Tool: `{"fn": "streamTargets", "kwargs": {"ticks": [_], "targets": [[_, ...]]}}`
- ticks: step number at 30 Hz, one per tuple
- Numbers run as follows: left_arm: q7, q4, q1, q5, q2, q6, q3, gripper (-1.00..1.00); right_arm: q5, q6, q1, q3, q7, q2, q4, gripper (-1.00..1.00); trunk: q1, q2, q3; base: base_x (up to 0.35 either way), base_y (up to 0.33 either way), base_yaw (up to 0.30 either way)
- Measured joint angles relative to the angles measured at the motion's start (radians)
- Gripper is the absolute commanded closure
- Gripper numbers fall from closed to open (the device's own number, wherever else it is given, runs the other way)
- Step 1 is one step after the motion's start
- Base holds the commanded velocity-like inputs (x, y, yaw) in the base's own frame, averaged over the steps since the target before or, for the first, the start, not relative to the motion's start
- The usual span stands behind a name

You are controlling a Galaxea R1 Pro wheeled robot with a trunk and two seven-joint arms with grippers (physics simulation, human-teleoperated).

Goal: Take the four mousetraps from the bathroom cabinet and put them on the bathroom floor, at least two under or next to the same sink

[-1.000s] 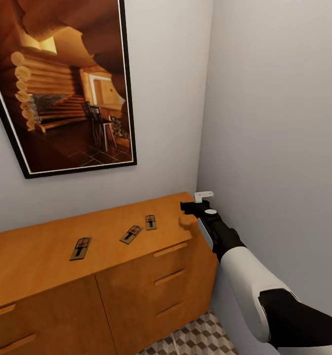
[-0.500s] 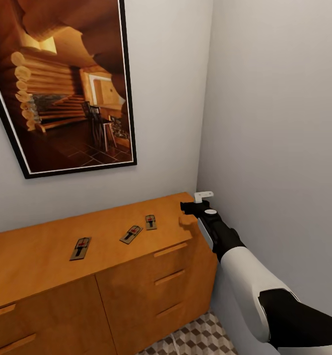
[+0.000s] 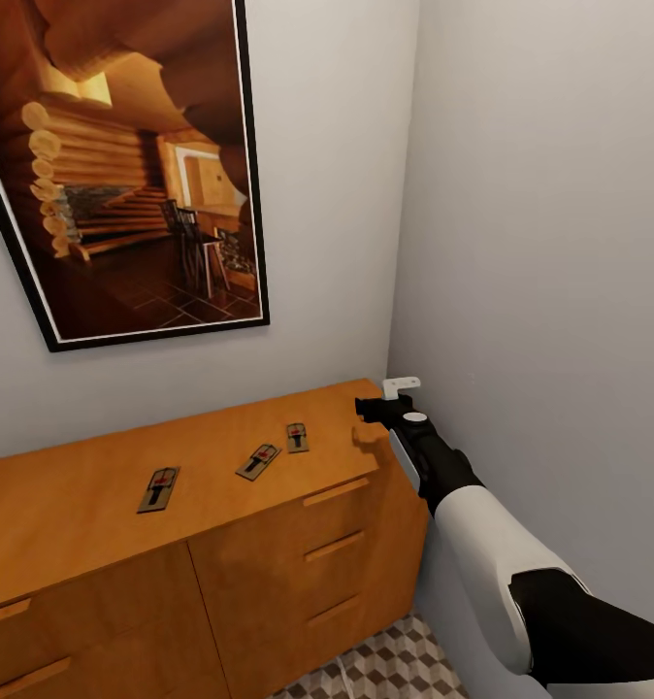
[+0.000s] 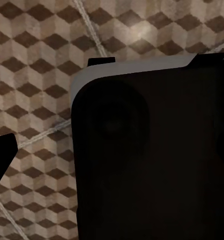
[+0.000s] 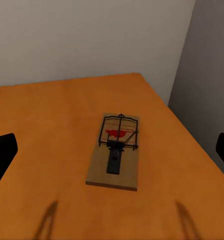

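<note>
Nothing has moved: the right gripper [image 3: 374,408] hovers wide open over the cabinet [image 3: 269,544] counter, four mousetraps [image 3: 259,460] lying ungrasped, none floored.

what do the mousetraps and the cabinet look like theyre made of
Mousetraps: pale bare wood base by its flat tan look, with dark wire parts, likely metal, and a red mark. Cabinet: orange-brown wood or veneer with a smooth matt finish; grain is faint.
</note>
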Motion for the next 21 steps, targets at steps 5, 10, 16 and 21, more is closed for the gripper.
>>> {"fn": "streamTargets", "kwargs": {"ticks": [5,10,16,21], "targets": [[0.0,0.0,0.0,0.0,0.0,0.001,0.0,-1.0,0.0,0.0,0.0,0.0,0.0,0.0,0.0,-1.0,0.0,0.0,0.0,0.0,0.0,0.0],[-0.002,0.0,0.0,0.0,0.0,0.001,0.0,-1.0,0.0,0.001,0.0,0.0,-0.001,0.0,0.001,-1.0,0.0,0.0,0.0,0.0,0.0,0.0],[-0.003,0.0,0.0,0.0,-0.001,0.001,0.0,-1.0,0.0,0.0,0.0,0.0,0.0,0.0,0.009,-1.0,0.0,0.0,0.0,0.069,0.0,0.0],[-0.003,0.0,0.0,0.0,-0.005,0.002,0.0,-1.0,0.0,-0.002,0.0,0.0,0.0,0.0,0.05,-1.0,0.0,0.0,0.0,0.16,0.0,0.0]]}}
